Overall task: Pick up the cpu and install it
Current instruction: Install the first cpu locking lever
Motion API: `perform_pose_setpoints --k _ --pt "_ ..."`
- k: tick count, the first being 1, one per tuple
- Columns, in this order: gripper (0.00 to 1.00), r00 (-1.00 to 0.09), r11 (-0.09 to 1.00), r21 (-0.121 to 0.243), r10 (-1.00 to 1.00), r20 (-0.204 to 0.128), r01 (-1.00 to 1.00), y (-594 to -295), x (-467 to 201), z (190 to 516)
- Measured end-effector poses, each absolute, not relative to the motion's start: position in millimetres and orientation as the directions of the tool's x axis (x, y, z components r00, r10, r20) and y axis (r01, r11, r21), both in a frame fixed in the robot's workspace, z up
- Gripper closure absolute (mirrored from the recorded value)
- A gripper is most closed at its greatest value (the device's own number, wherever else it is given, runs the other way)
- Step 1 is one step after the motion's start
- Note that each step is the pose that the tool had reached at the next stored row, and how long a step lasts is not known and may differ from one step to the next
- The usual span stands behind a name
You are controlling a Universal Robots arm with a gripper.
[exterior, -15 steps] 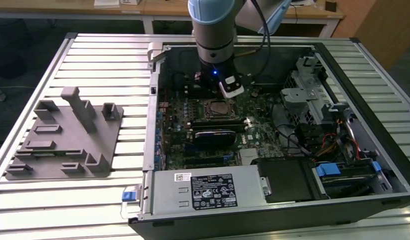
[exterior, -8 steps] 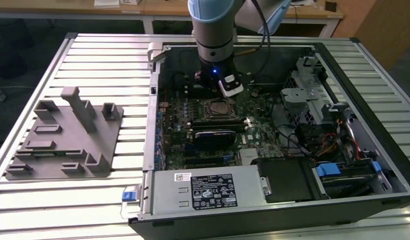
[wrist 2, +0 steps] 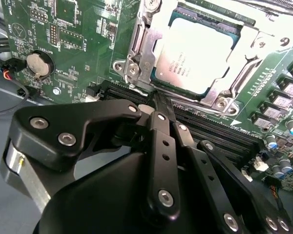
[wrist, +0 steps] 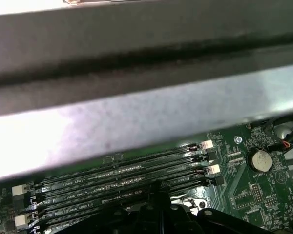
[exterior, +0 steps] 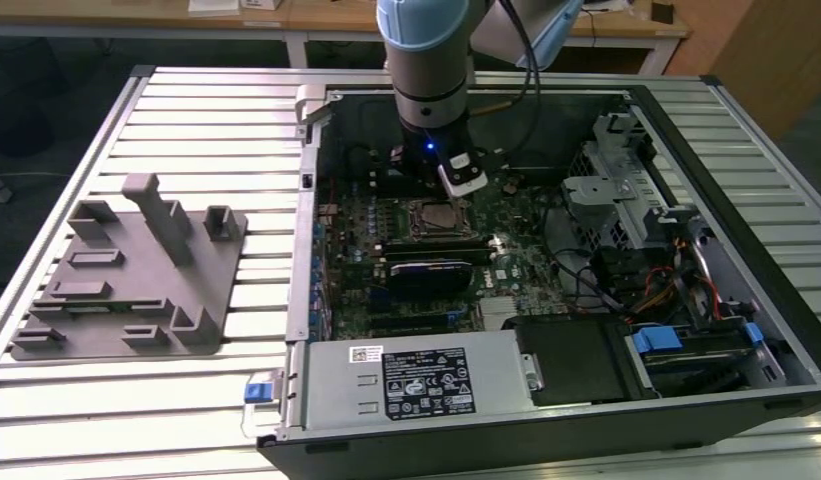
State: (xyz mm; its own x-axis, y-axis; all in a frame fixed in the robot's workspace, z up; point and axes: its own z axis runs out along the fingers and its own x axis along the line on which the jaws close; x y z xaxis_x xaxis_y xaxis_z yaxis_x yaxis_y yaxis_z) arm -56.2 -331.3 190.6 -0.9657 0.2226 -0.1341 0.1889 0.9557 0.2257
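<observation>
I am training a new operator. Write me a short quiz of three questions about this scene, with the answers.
1. True or false: the cpu lies inside the socket frame.
2. The gripper holds: A the cpu; B a cable; C nothing.
3. Fill in: the grey fixture plate lies outside the computer case, on the exterior view's ____.

Key: 1 true; 2 C; 3 left.

One cpu, one coin battery, several memory slots, one grey fixture plate
</observation>
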Motion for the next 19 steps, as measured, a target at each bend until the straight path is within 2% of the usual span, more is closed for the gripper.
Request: perform_pose_setpoints --k 19 --pt "0.89 -0.965 0.954 0.232 0.226 -0.133 0.191 -331 -58 202"
